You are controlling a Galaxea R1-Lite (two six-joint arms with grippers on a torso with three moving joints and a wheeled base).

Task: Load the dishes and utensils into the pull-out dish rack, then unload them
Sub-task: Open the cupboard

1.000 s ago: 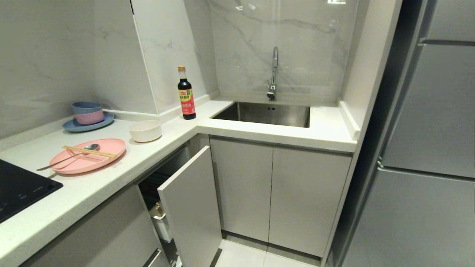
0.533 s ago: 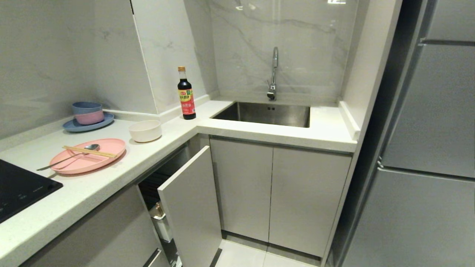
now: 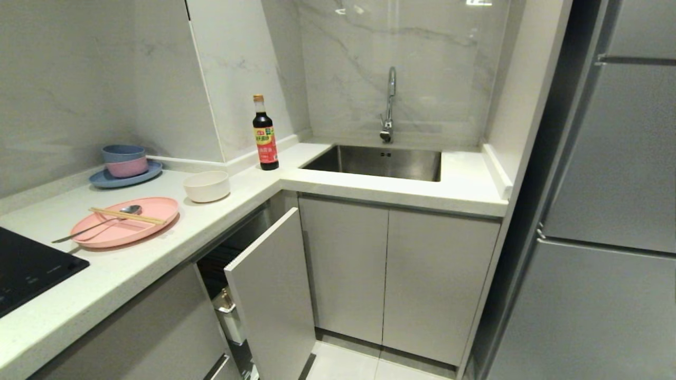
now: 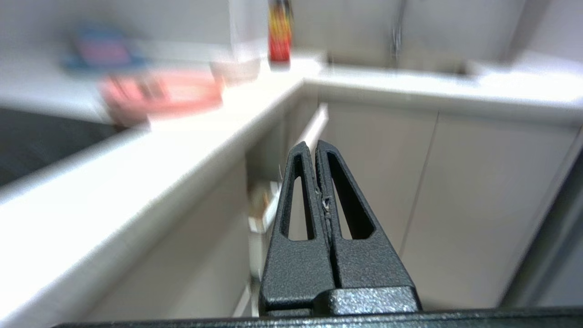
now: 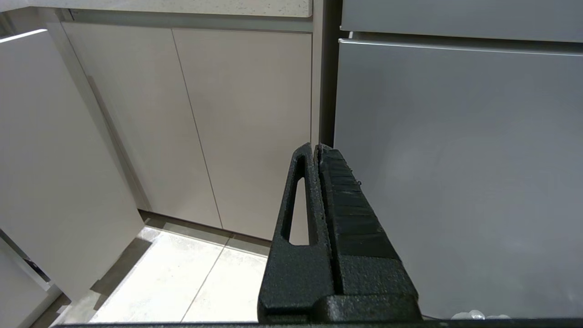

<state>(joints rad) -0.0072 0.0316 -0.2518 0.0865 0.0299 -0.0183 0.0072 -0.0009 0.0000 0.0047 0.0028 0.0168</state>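
Observation:
The salmon-pink divided plate [image 3: 132, 232] lies on the left counter. The wooden chopsticks [image 3: 127, 215] and the silver spoon [image 3: 95, 225] rest across it. The cream-white bowl [image 3: 206, 186] stands just behind the plate. Below the counter the pull-out dish rack stands partly out, showing its pale grey front panel [image 3: 269, 295] and white caddy [image 3: 231, 319]. Neither gripper is in the head view. My left gripper [image 4: 315, 145] is shut and empty, low down in front of the rack's panel [image 4: 314, 127]. My right gripper [image 5: 316, 146] is shut and empty, near the cabinet doors and fridge.
A soy sauce bottle [image 3: 265, 134] stands by the steel sink [image 3: 377, 162]. Stacked blue and pink bowls sit on a blue plate [image 3: 125, 177] at the back left. A black hob [image 3: 26, 269] lies at the near left. A grey fridge [image 3: 607, 211] walls in the right side.

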